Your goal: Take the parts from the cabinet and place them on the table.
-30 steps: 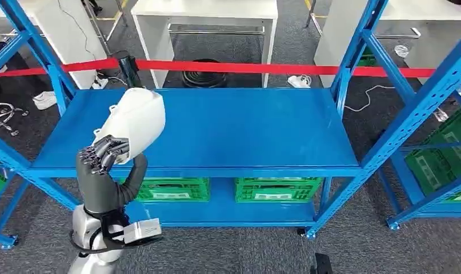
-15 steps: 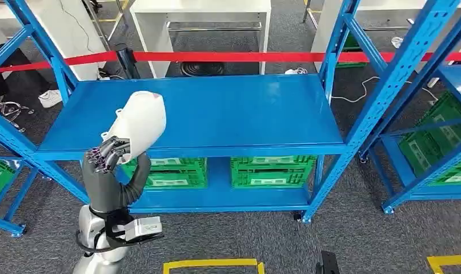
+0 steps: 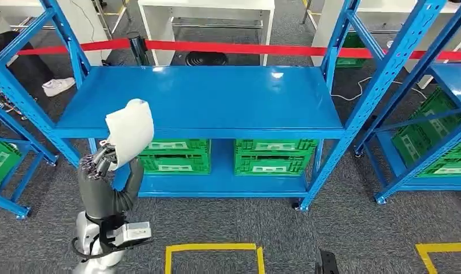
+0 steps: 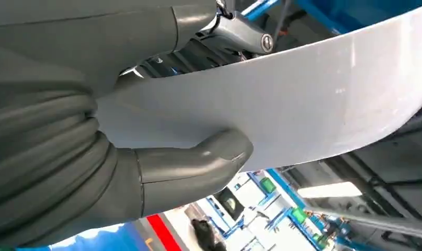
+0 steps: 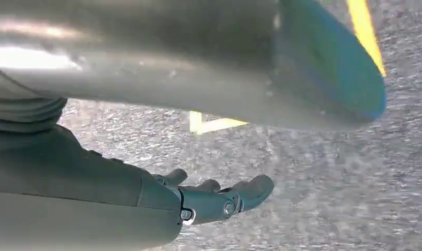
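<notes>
Left hand (image 3: 99,162) raised upright, fingers (image 3: 95,160) grasping the white part (image 3: 131,130) held above them; wrist view shows thumb (image 4: 198,162) pressed on its underside. Right hand (image 5: 214,198) hangs over carpet, fingers loosely curled, holding nothing. Blue shelf (image 3: 216,103) lies beyond the fingers, green crates (image 3: 176,157) below it.

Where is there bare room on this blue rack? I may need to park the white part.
The top shelf is bare between its blue uprights. The lower shelf is crowded by green crates. The left hand holds the white part before the shelf's front left edge.
</notes>
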